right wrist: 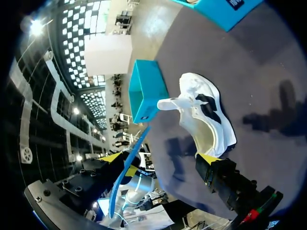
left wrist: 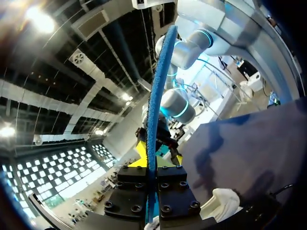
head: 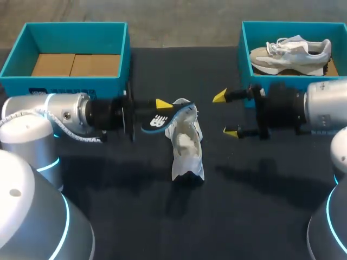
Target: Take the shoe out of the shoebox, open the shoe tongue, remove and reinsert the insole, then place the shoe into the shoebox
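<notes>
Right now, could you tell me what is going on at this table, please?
The left gripper is shut on the blue insole, holding it up next to the white shoe, which sits on the table with its insole out. The right gripper is open beside the shoe, holding nothing. The left box has no shoe in it; the right box holds a second shoe.

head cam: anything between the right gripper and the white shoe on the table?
No. In the head view only bare black table separates the open right gripper from the shoe.
</notes>
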You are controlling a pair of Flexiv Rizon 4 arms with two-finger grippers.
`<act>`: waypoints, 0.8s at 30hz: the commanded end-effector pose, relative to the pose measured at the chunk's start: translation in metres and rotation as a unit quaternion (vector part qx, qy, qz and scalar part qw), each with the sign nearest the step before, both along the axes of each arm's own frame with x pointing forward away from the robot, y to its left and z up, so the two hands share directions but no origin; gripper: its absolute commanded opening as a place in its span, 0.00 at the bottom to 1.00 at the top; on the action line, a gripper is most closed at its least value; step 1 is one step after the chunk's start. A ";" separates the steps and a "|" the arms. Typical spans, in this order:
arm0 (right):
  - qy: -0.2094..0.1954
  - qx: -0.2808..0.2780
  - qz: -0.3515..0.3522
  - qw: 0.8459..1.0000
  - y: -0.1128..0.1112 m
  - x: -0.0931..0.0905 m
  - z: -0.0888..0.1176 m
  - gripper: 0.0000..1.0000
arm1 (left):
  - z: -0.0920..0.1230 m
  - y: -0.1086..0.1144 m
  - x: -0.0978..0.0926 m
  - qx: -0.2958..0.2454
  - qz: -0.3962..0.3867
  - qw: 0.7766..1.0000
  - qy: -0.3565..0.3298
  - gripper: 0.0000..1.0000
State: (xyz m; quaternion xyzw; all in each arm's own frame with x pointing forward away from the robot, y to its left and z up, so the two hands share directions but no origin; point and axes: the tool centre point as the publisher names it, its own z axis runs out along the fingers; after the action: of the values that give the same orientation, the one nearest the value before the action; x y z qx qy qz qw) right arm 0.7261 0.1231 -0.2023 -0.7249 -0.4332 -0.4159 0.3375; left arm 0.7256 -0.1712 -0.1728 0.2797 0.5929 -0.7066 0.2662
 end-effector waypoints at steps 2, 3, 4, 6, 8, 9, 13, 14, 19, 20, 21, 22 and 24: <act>0.000 0.001 -0.032 0.999 0.000 -0.013 -0.015 1.00 | -0.012 -0.001 -0.006 -0.004 -0.003 1.000 0.007 0.00; 0.001 0.003 -0.033 0.999 0.000 -0.014 -0.018 1.00 | -0.015 -0.002 -0.007 -0.003 -0.005 1.000 0.010 0.00; 0.004 0.002 -0.034 0.999 -0.001 -0.016 -0.020 1.00 | -0.018 -0.003 -0.008 -0.002 -0.005 1.000 0.011 0.00; 0.010 0.004 -0.037 0.999 -0.002 -0.018 -0.026 1.00 | -0.023 -0.004 -0.009 0.002 -0.005 1.000 0.016 0.00; 0.021 0.001 -0.034 0.999 -0.002 -0.019 -0.030 1.00 | -0.027 -0.005 -0.009 0.006 0.000 1.000 0.014 0.00; 0.024 -0.009 -0.037 0.999 -0.002 -0.020 -0.031 1.00 | -0.027 -0.005 -0.009 0.006 0.000 1.000 0.014 0.00; 0.024 -0.009 -0.037 0.999 -0.002 -0.020 -0.031 1.00 | -0.027 -0.005 -0.009 0.006 0.000 1.000 0.014 0.00; 0.024 -0.009 -0.037 0.999 -0.002 -0.020 -0.031 1.00 | -0.027 -0.005 -0.009 0.006 0.000 1.000 0.014 0.00; 0.024 -0.009 -0.037 0.999 -0.002 -0.020 -0.031 1.00 | -0.027 -0.005 -0.009 0.006 0.000 1.000 0.014 0.00; 0.024 -0.009 -0.037 0.999 -0.002 -0.020 -0.031 1.00 | -0.027 -0.005 -0.009 0.006 0.000 1.000 0.014 0.00; 0.024 -0.009 -0.037 0.999 -0.002 -0.020 -0.031 1.00 | -0.027 -0.005 -0.009 0.006 0.000 1.000 0.014 0.00; 0.024 -0.009 -0.037 0.999 -0.002 -0.020 -0.031 1.00 | -0.027 -0.005 -0.009 0.006 0.000 1.000 0.014 0.00; 0.024 -0.009 -0.037 0.999 -0.002 -0.020 -0.031 1.00 | -0.027 -0.005 -0.009 0.006 0.000 1.000 0.014 0.00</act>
State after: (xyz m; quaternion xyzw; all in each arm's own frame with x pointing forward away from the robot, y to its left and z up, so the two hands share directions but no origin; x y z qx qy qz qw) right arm 0.7067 0.1182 -0.2336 -0.7503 -0.4020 -0.4086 0.3292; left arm 0.7172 -0.1747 -0.1988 0.2717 0.6008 -0.7072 0.2550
